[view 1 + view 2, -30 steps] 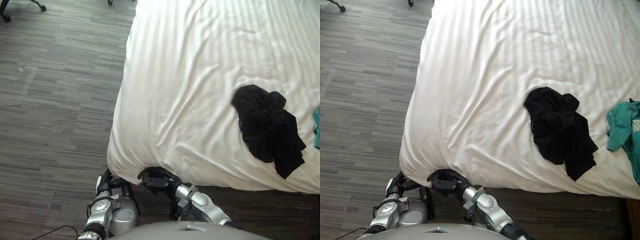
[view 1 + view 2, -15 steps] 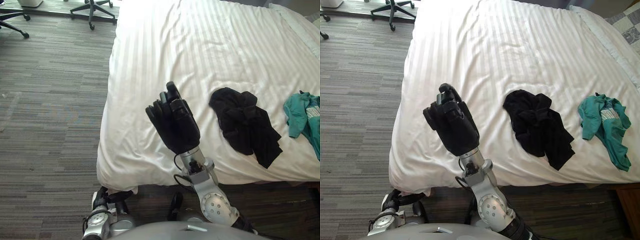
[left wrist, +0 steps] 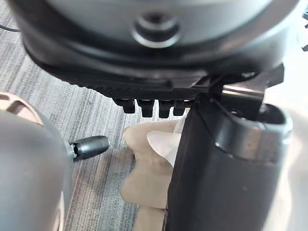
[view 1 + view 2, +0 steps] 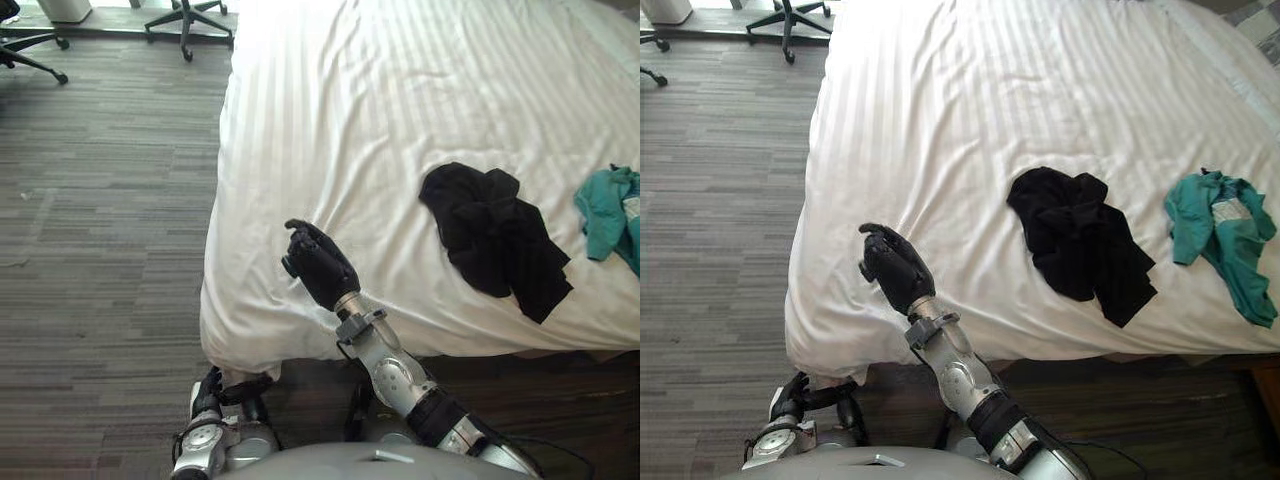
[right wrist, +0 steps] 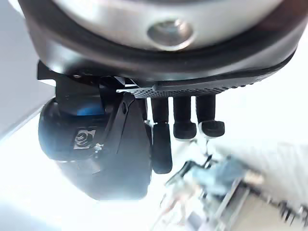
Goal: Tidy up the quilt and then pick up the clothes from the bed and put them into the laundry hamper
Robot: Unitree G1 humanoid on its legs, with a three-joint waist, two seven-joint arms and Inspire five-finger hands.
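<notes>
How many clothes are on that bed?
2. A crumpled black garment lies near the bed's front edge; a teal garment lies to its right. Others may lie outside the view.

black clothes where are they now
In the eye views the black clothes lie crumpled on the white quilt near its front edge, between the right hand and the teal garment, touching neither.
</notes>
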